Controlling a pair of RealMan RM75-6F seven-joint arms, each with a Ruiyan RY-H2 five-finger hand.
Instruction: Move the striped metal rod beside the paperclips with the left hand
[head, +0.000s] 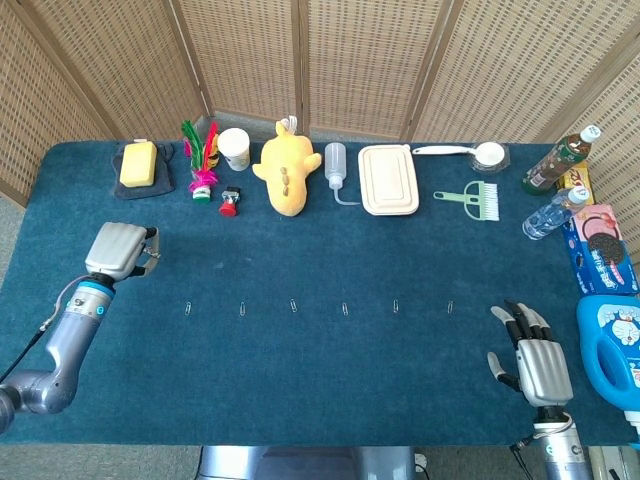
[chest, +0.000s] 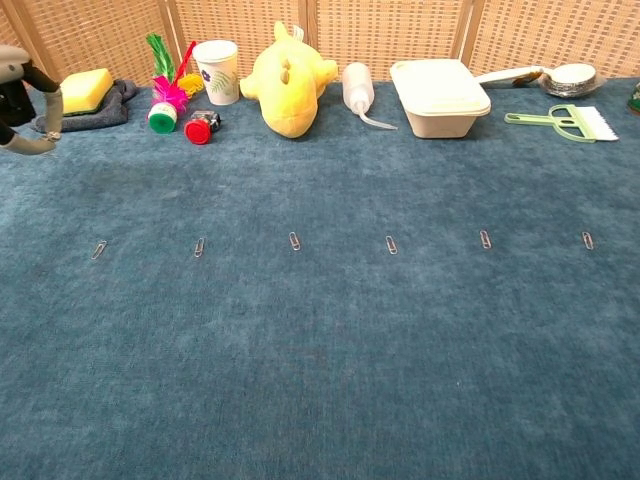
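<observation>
We see the tabletop (head: 330, 250) covered in matt, napped blue cloth. The paperclips (head: 293, 305) across it are thin bright wire. At twelve o'clock sits a soft yellow plush toy (head: 286, 172), beside it a translucent plastic squeeze bottle (head: 335, 164) and a matt cream lidded box (head: 388, 179). The left hand (head: 118, 250) has a smooth grey metallic shell with black fingers (chest: 20, 100). Woven cane screens (head: 350, 60) in wooden frames stand behind.

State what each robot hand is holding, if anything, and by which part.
The left hand holds a small silver metal object between its fingertips; the right hand shows no object in it.
</observation>
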